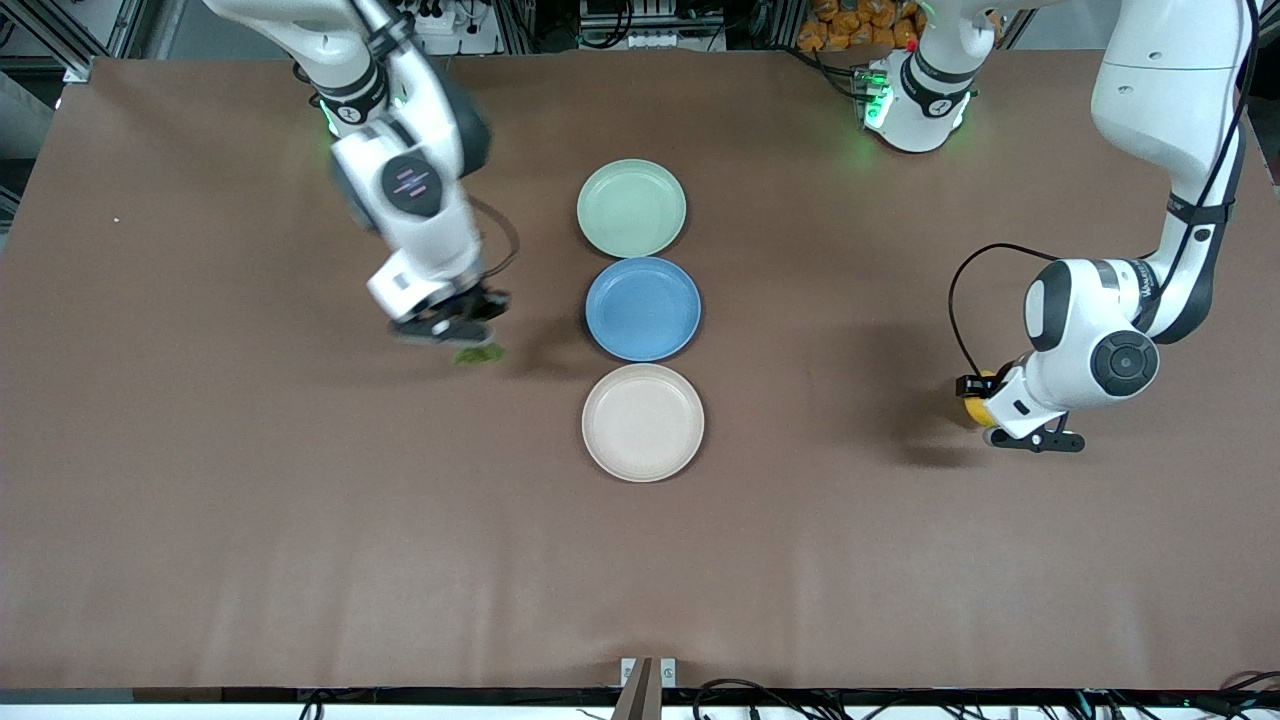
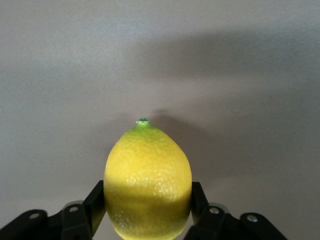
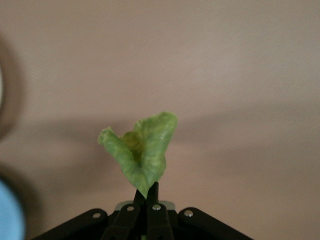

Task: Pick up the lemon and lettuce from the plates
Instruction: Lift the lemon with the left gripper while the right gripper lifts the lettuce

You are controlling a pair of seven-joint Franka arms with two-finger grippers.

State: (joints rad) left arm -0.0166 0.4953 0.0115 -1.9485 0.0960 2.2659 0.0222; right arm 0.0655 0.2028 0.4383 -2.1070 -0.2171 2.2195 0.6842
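My left gripper [image 1: 975,400] is shut on the yellow lemon [image 1: 973,408] and holds it over bare table toward the left arm's end; the left wrist view shows the lemon [image 2: 148,182] clamped between both fingers [image 2: 94,206]. My right gripper [image 1: 470,338] is shut on the green lettuce [image 1: 479,354] over bare table beside the blue plate, toward the right arm's end; the right wrist view shows the lettuce leaf [image 3: 142,151] pinched at its stem by the fingertips [image 3: 149,197]. The mint green plate [image 1: 631,207] and the beige-white plate [image 1: 643,422] hold nothing.
A blue plate [image 1: 642,308] lies between the two other plates in a row at the table's middle. A brown cloth [image 1: 250,520] covers the table. A box of orange items [image 1: 860,25] stands at the robots' edge.
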